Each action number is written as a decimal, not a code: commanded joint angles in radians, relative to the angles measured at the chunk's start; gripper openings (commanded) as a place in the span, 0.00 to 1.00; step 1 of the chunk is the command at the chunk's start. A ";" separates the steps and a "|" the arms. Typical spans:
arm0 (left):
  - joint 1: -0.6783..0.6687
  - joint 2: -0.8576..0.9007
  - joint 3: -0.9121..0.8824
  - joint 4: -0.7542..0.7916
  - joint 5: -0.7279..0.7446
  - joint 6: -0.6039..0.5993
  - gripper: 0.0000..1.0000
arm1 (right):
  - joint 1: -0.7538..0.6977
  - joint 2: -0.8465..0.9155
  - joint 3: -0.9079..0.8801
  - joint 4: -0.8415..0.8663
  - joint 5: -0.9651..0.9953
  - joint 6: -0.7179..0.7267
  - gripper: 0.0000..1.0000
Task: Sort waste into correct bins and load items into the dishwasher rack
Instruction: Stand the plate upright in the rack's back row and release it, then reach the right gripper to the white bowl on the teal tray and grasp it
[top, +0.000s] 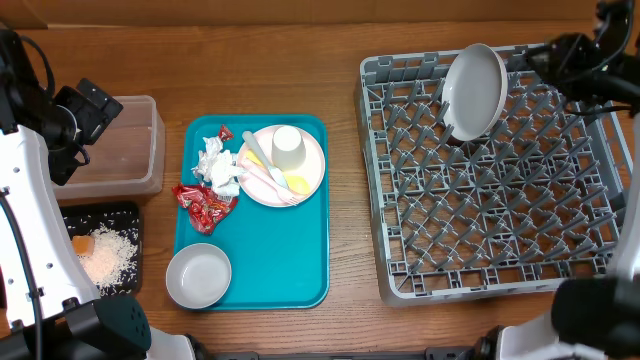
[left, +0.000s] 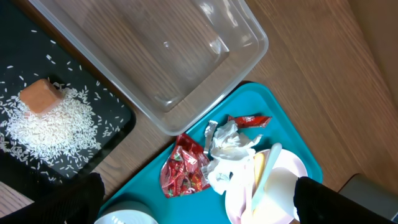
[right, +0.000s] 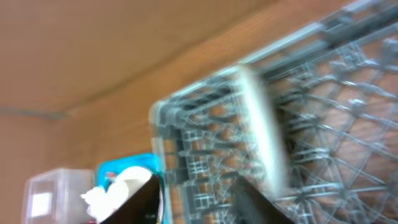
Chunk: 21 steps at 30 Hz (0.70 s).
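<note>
Wooden desk runs under everything, and the job looks less than half done. One round pale plate (top: 475, 90) stands tilted among the pegs at the back edge of the large grey plastic dishwasher rack (top: 500, 200). My right pincer (right: 196, 183) sits just beside that plate; its view is blurred, but the fingers show apart with nothing between them. The loose white rice grains (top: 110, 255) and the small orange food cube (top: 82, 245) lie in the shallow black rectangular tray (top: 128, 212), so that waste seems sorted. The clear rectangular plastic tub (top: 135, 185) holds nothing I can see. My left pincer (left: 199, 193) hangs above it, spread wide and gripping nothing. Left to do, on the flat teal serving tray (top: 290, 260): the crumpled white paper napkin (top: 215, 165) and shiny red snack wrappers (top: 205, 205) need a bin. The pale pink plate (top: 312, 172), carrying the small white cup (top: 287, 148), yellow spoon (top: 297, 183) and pale plastic utensils (top: 262, 160), and the white bowl (top: 198, 275) all await the rack.
</note>
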<state>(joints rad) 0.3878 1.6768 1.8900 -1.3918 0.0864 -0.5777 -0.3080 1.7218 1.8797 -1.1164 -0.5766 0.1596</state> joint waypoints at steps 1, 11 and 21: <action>-0.002 -0.001 0.014 -0.002 0.007 -0.005 1.00 | 0.177 -0.139 0.035 -0.031 -0.009 -0.083 0.69; -0.002 -0.001 0.014 -0.002 0.007 -0.005 1.00 | 0.713 -0.086 -0.084 -0.088 0.020 -0.074 1.00; -0.002 -0.001 0.014 -0.002 0.007 -0.005 1.00 | 1.066 0.150 -0.145 0.007 0.026 -0.006 0.98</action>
<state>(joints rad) 0.3878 1.6768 1.8900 -1.3918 0.0864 -0.5777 0.6849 1.8111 1.7466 -1.1336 -0.5434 0.1081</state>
